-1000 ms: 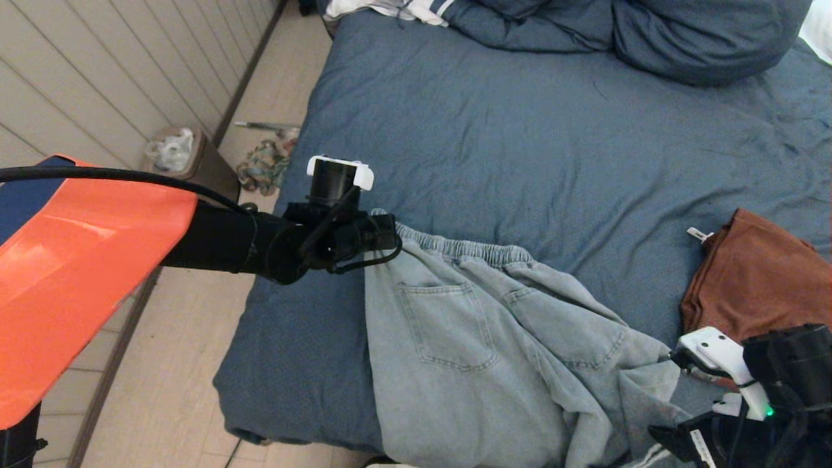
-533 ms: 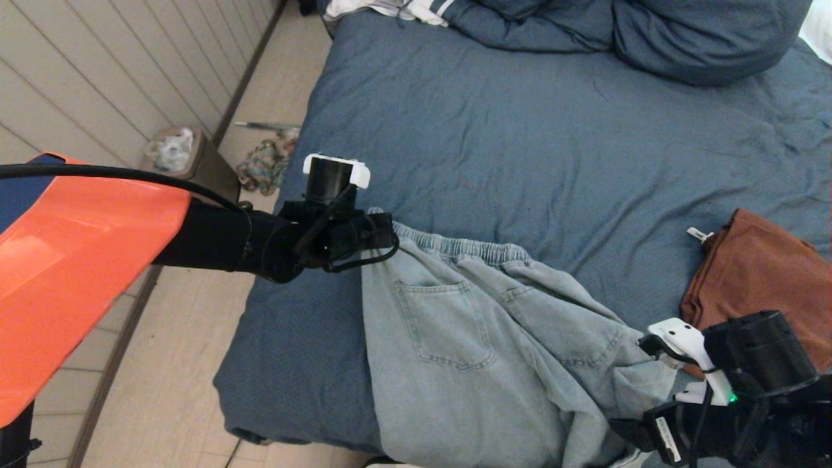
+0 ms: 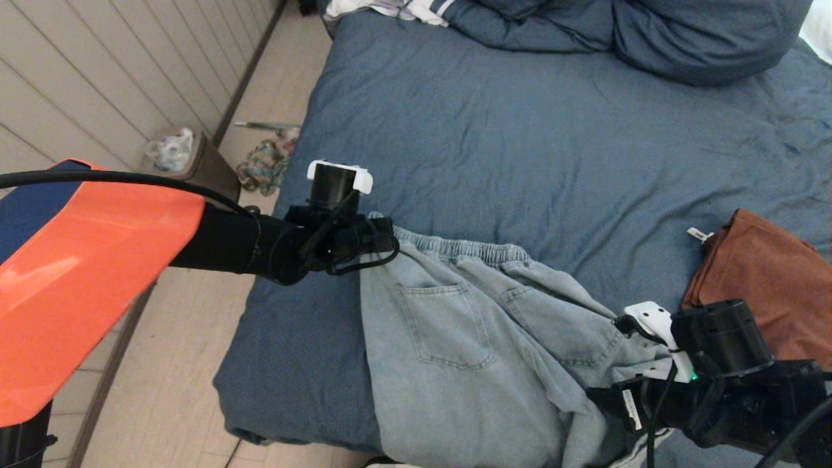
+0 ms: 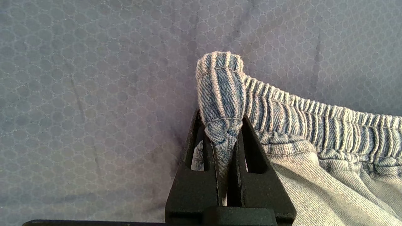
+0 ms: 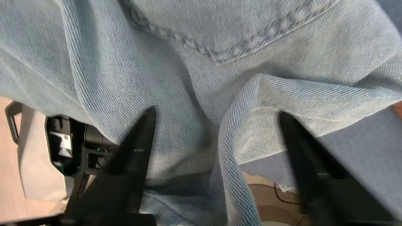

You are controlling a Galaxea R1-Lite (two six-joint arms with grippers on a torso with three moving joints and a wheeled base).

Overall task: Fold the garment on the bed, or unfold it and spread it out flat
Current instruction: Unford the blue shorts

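Light-blue jeans [image 3: 455, 338] lie back pockets up on the near part of the bed [image 3: 552, 143], their legs hanging over the front edge. My left gripper [image 3: 383, 237] is at the waistband's left corner. In the left wrist view the left gripper [image 4: 221, 125] is shut on the bunched elastic waistband [image 4: 221, 91]. My right gripper [image 3: 604, 403] is at the jeans' right side, near the bed's front edge. In the right wrist view the right gripper [image 5: 216, 113] stands open, with a raised denim fold [image 5: 232, 147] between its fingers but not pinched.
A folded rust-brown garment [image 3: 760, 279] lies at the right edge of the bed. Blue pillows and bedding [image 3: 682, 32] are heaped at the far end. On the floor to the left stand a small bin [image 3: 188, 159] and some clutter [image 3: 263, 166].
My right arm has moved left and forward onto the jeans' right side. The left gripper keeps its hold on the waistband corner and has hardly moved.
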